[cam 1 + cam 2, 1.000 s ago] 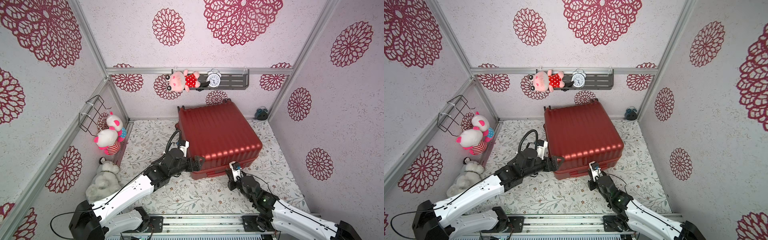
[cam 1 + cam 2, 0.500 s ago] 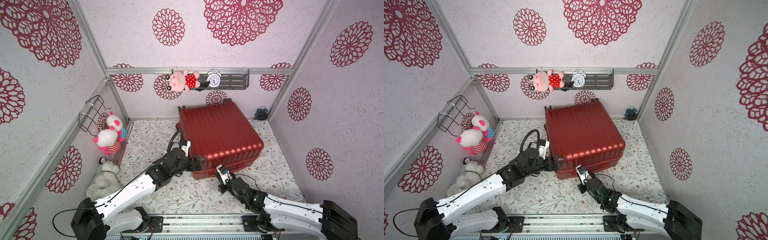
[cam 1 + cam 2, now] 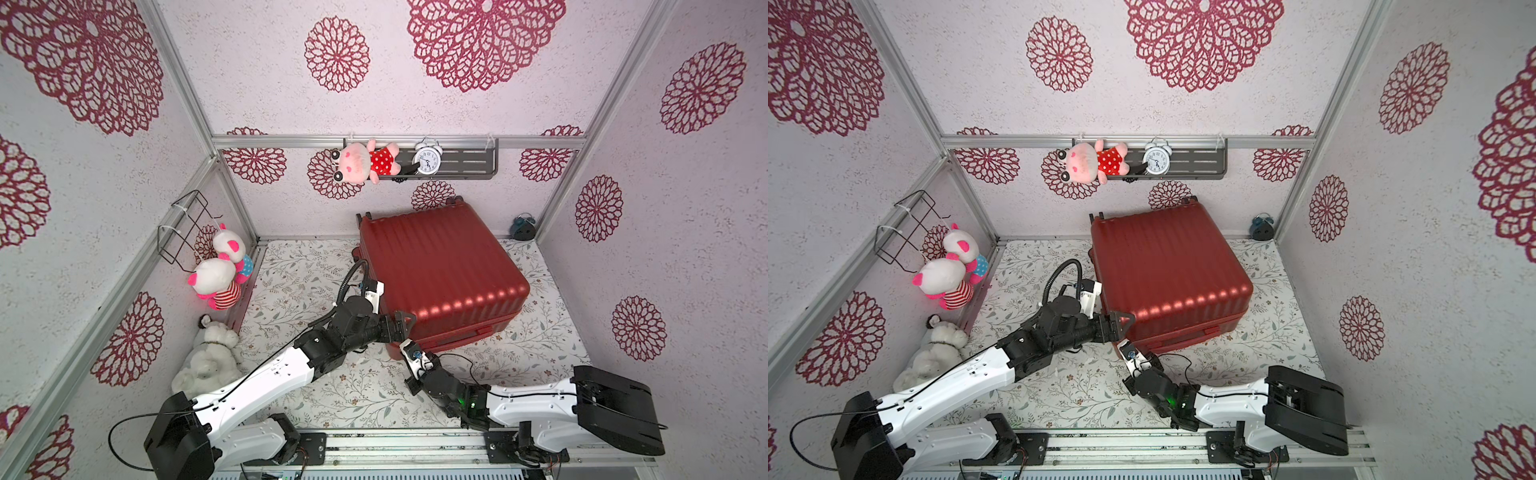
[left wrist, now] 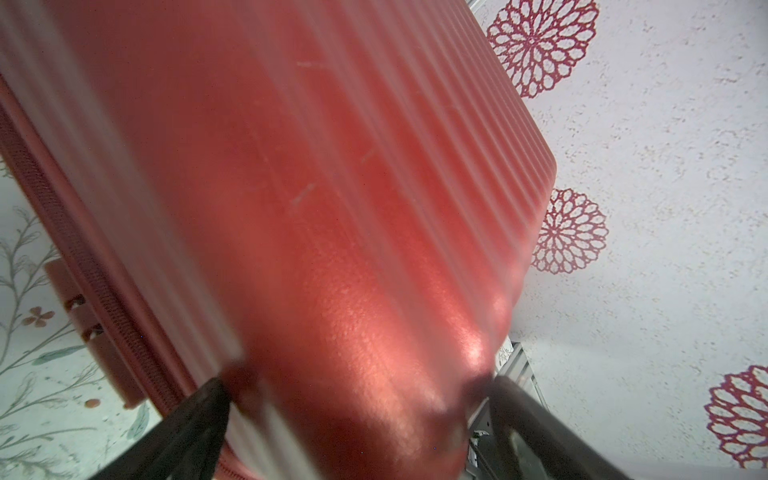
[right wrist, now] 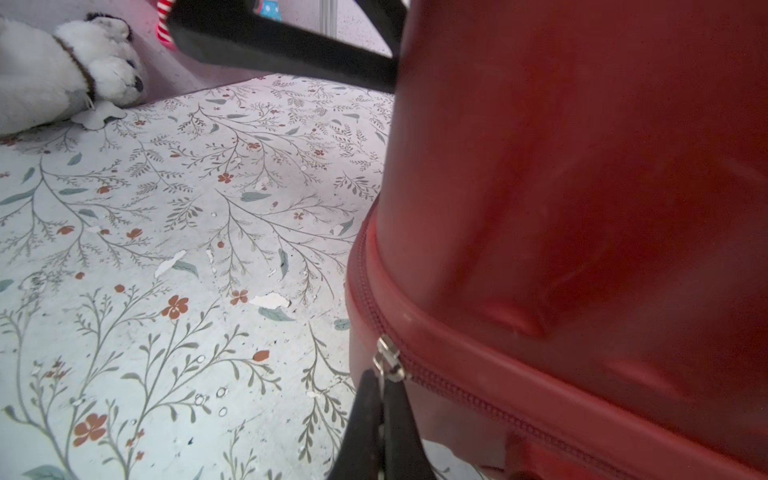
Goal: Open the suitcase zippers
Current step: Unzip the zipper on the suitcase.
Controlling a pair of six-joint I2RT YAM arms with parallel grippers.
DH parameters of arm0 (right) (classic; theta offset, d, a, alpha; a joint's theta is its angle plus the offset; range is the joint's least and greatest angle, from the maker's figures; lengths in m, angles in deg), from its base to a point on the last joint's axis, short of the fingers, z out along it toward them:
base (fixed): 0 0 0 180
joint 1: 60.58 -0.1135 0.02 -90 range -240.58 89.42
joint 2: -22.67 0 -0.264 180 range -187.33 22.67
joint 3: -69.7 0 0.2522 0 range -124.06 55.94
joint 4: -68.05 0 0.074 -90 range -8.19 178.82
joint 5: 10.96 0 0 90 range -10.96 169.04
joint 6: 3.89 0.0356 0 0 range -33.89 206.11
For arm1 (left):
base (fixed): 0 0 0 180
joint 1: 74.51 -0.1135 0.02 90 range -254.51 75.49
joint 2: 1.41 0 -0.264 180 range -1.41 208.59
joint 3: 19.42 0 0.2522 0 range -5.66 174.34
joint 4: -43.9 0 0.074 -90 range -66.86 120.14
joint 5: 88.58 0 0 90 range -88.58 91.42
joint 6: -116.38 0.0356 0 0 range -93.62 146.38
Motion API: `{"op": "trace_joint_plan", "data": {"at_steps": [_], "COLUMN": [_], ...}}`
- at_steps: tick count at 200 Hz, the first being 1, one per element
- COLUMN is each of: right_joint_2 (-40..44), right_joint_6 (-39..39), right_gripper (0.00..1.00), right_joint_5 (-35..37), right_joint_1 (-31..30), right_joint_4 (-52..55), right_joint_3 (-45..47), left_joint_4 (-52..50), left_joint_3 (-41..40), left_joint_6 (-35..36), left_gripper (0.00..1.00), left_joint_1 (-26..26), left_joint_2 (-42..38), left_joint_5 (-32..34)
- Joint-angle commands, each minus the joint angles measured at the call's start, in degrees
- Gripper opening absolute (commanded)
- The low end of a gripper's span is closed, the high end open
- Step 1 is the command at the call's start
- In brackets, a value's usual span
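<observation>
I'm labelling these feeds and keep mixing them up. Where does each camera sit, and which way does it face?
Top views: high above, on the robot's side, looking down and forward at the suitcase; the left gripper and right gripper show.
Left wrist: on the left arm, looking across the suitcase's ribbed lid to the wall; its open fingers show.
Right wrist: low by the floor, facing the corner seam; its fingers pinch the zipper pull.
Shared: both wrist views show the zipper track.

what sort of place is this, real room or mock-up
Probably a mock-up room booth: aluminium frame rails edge the flower-patterned walls; a pink plush toy and white twin-bell alarm clock rest on a grey wall shelf.
</observation>
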Motion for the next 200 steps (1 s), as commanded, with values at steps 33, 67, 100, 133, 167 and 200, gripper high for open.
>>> {"op": "trace_joint_plan", "data": {"at_steps": [33, 67, 100, 133, 167, 200], "right_joint_2": [-1.60, -0.33, 1.45, 5.63, 12.40, 22.29], "right_joint_6": [4.50, 6.39, 8.40, 12.33, 21.53, 33.80], "right_gripper": [0.00, 0.00, 0.00, 0.00, 0.00, 0.00], "right_joint_5": [-6.30, -6.55, -5.02, -0.20, 7.76, 12.03], "right_joint_1": [-4.77, -5.12, -6.67, -10.02, -14.96, -16.19], "right_joint_4": [-9.45, -7.62, -5.22, 0.84, 15.21, 27.93], "right_joint_3": [-0.86, 0.82, 2.46, 4.10, 4.67, 8.10], "left_joint_4": [-3.24, -10.45, -15.82, -18.37, -14.11, -6.81], "left_joint_3": [-1.80, -1.28, -1.19, -1.44, -4.35, -7.32], "left_joint_6": [0.56, 1.73, 2.45, 2.82, 0.50, -2.12], "left_gripper": [0.98, 0.98, 0.98, 0.98, 0.98, 0.98], "left_joint_1": [0.81, -1.35, -7.02, -12.65, -12.98, -8.40], "left_joint_2": [-5.57, -11.92, -17.70, -20.88, -21.53, -20.35], "left_joint_5": [4.80, 7.70, 7.25, 4.73, -2.35, -5.90]}}
